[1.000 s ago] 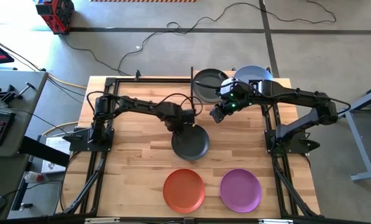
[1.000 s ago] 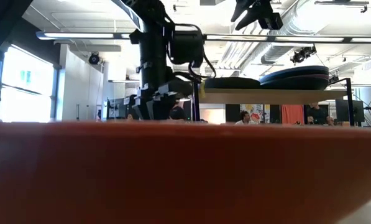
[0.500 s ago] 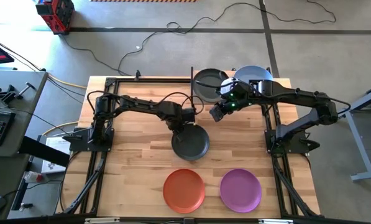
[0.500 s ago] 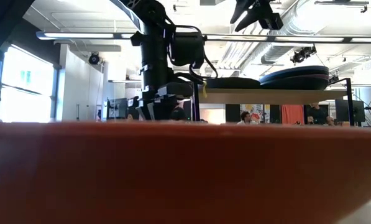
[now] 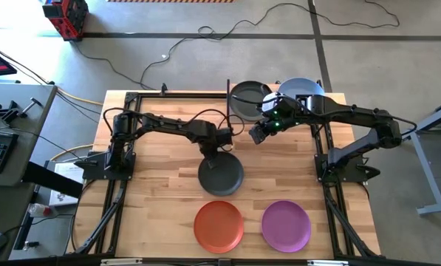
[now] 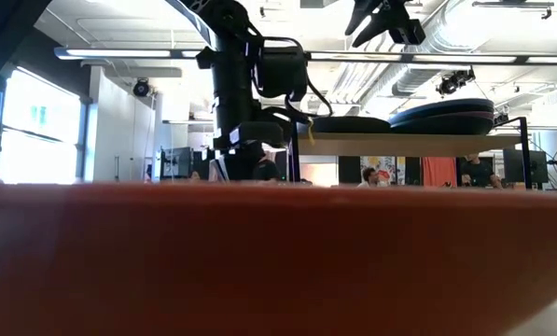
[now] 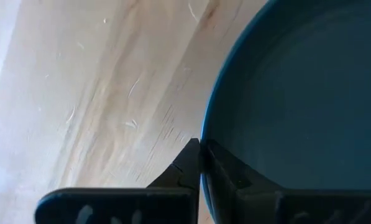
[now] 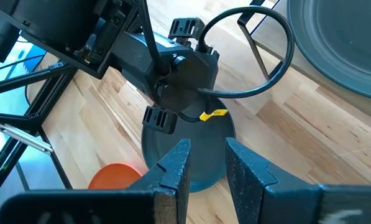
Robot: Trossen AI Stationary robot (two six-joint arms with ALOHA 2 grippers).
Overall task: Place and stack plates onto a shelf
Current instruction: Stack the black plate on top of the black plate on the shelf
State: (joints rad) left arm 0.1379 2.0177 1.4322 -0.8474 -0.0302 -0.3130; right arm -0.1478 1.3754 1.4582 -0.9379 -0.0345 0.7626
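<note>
A dark grey plate (image 5: pixel 221 176) lies in the middle of the table, and my left gripper (image 5: pixel 218 153) is shut on its far rim. An orange plate (image 5: pixel 219 225) and a purple plate (image 5: pixel 286 225) lie near the front edge. At the far side, the shelf (image 6: pixel 409 143) carries a dark plate (image 5: pixel 250 100) and a light blue plate (image 5: pixel 301 92) on top of a stack. My right gripper (image 5: pixel 258 133) hangs open in the air in front of the shelf, above the table, with nothing between its fingers (image 8: pixel 179 168). My left gripper pinches the dark plate's rim (image 7: pixel 205 134) between its two fingers (image 7: pixel 179 171), one outside the rim and one inside the plate's hollow. The fingers come from above, pointing down, at the plate's far edge. Whether that edge is raised off the table does not show.
Black frame rails (image 5: pixel 120 199) run along both sides of the wooden table. A thin black post (image 5: pixel 227 96) stands at the shelf's left end. In the low view the orange plate (image 6: pixel 278 261) fills the foreground. Bare wood lies left of the dark plate.
My left gripper has shut on the dark plate's far rim. The plate has slid a little toward the table's near left.
</note>
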